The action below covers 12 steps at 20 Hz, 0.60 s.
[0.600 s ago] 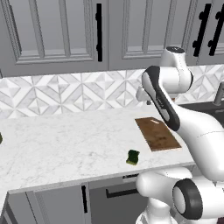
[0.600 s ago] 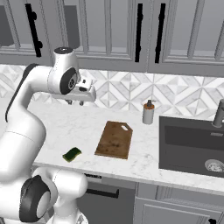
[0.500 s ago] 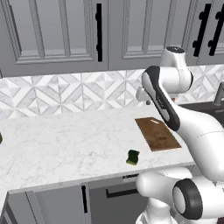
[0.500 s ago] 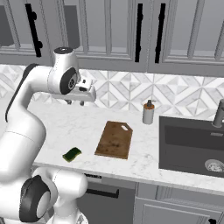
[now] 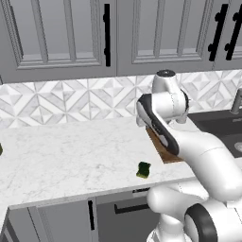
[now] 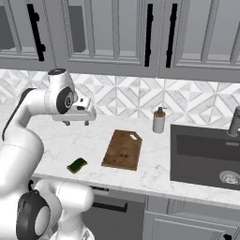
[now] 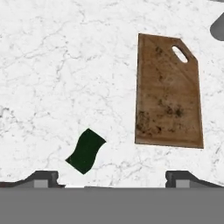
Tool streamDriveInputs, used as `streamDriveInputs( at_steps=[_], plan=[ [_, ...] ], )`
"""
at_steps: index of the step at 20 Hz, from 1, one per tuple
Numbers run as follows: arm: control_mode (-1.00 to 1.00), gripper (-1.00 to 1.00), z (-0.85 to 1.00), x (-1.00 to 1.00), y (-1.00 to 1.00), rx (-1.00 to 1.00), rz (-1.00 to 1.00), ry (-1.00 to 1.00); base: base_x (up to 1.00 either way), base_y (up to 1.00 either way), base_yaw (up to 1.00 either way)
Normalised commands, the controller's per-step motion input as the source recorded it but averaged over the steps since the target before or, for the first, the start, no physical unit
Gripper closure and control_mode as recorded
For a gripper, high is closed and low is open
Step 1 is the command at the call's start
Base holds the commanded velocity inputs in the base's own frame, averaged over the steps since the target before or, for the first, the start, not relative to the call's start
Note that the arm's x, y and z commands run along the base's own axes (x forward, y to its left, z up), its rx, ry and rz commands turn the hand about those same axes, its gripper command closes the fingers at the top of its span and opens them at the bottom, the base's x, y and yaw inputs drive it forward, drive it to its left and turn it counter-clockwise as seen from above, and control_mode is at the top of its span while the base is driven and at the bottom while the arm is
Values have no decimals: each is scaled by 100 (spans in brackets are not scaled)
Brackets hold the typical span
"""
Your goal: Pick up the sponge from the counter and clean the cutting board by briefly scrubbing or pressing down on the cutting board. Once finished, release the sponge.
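Light was even and bright, rendered flat; shadows on the surface were faint, no glare, slight softness throughout.

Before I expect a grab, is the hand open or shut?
Open. In the hand view the fingertips stand wide apart at the bottom, nothing between them, high above the sponge on the counter.
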Motion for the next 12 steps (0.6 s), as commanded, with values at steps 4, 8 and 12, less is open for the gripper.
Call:
streamDriveInputs(
  at_steps=[4, 8, 12],
  plan=[
    [-100, -100, -100, 0, 18, -20, -1, 0, 0, 0, 0],
    [-100, -100, -93, 3, 14, -11, -3, -1, 0, 0, 0],
    [-100, -100, -73, 29, -2, 0, -4, 13, 0, 0, 0]
  ],
)
